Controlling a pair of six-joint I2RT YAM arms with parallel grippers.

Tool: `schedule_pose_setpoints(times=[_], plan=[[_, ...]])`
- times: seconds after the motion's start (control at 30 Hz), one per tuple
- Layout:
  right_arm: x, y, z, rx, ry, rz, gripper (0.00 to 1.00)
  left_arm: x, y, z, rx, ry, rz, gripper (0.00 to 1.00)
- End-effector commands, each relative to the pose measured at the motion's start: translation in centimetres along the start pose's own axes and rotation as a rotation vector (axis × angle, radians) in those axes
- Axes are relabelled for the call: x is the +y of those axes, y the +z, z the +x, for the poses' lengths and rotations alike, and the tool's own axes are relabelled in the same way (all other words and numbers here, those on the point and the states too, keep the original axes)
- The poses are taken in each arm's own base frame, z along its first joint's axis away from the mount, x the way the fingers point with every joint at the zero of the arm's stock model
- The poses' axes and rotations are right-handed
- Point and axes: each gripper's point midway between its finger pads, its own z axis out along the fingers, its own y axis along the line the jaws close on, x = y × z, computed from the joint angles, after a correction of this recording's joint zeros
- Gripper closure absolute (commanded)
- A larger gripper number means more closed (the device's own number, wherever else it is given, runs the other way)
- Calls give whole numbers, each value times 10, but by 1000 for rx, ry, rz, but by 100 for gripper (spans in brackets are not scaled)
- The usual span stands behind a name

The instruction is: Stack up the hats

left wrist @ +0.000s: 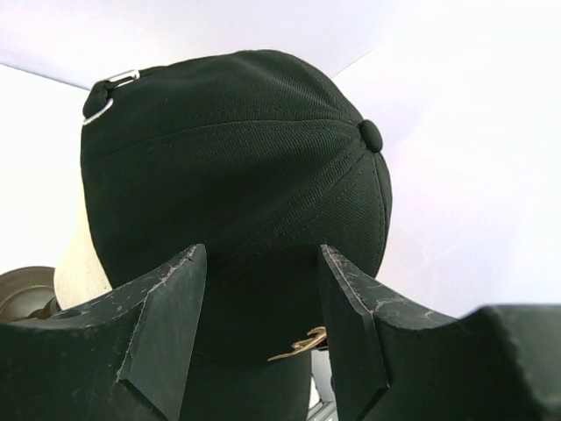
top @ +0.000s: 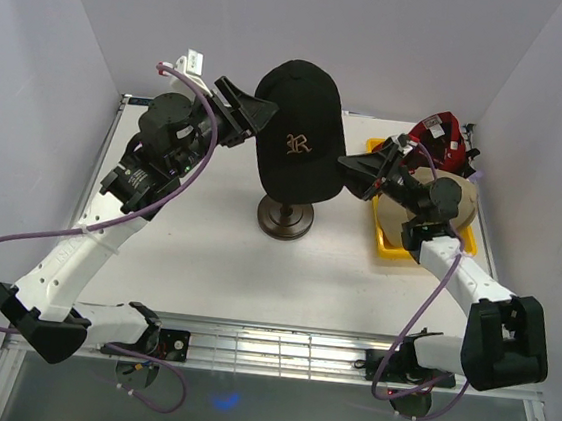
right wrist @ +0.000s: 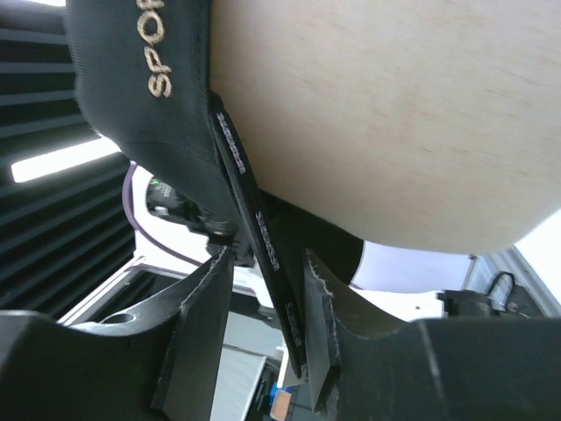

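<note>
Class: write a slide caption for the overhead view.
Left gripper and right gripper flank the black R cap on its stand; other caps sit in a yellow tray.

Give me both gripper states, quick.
Left gripper: open, beside the black cap, nothing held.
Right gripper: open, that cap's inner band loose between its fingers.

My right gripper fills the bottom of the view, its two scuffed dark fingers standing apart. Between them runs the lettered edge band of a black cap, with a clear gap on the side toward the picture's left (whether it brushes the other finger lower down, I cannot tell). Gold stitching reading "SPOR" shows on the cap's fabric. Beside it I see the smooth beige mannequin head. A purple cable loops in the background.
</note>
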Motion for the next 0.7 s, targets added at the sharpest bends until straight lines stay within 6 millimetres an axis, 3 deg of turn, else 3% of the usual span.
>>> schedule_pose_setpoints(times=[0.0, 0.37, 0.67], plan=[[-11, -7, 8, 13, -56, 58, 57, -4, -5, -4, 0, 9, 13, 36], [-45, -16, 9, -1, -95, 175, 54, -3, -1, -5, 3, 17, 11, 35], [-55, -19, 7, -14, -102, 218, 52, 0, -4, -2, 3, 14, 11, 35]])
